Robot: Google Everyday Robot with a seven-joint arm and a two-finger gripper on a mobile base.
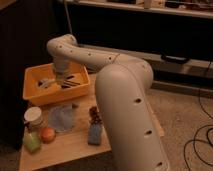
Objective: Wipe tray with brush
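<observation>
The orange-yellow tray (34, 96) sits at the back left of a wooden table. My gripper (62, 80) is above it, hanging from the wrist over the middle of the tray floor. The brush (47, 83) shows as a whitish handle sticking out just left of the gripper. A dark patch right of the gripper may be its black end. I cannot tell whether the gripper holds the brush. My wrist hides the centre of the tray.
My big white arm (129, 110) fills the foreground and hides the table's right part. In front of the tray lie a pale blue cloth (63, 118), a blue-grey block (95, 132), a white-lidded jar (34, 116), an orange fruit (47, 134) and a green object (32, 143). Cables (200, 142) lie on the floor at right.
</observation>
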